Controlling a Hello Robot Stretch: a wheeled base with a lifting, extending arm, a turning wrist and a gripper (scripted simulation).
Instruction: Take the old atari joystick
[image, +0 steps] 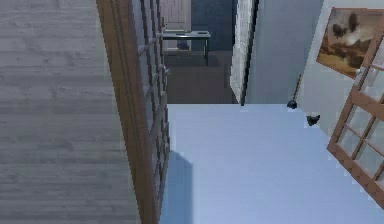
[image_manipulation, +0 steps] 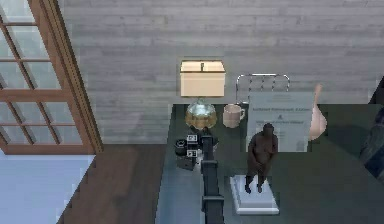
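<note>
Step in hand, I'd say: the reach-and-grab. The arm (image_manipulation: 211, 190) rises from the bottom edge of the arm side view, just right of centre, out over a dark table (image_manipulation: 335, 175). The gripper (image_manipulation: 183, 152) sits at its far end, about mid-frame, right below the glass foot of a lamp (image_manipulation: 202, 80) w/ a cream shade.

Where's the joystick? Can't pick it out cleanly. At the gripper's tip there's a huddle of dark and white bits on the tabletop, and my guess is the stick is in there, mid-frame, left of the mug (image_manipulation: 233, 114). So which way it points, or how its long axis runs: can't tell, too small and merged w/ the gripper.

The hand's state: can't tell how far apart the fingers are, nor whether it has hold of anything, since stuff sits on the surface at and behind it.

Next move, as I judge it: settle the fingers on the thing, then lift straight up. Keep clear of the lamp foot just above in frame and the dark statue (image_manipulation: 261, 155) on its white base at lower right.
</note>
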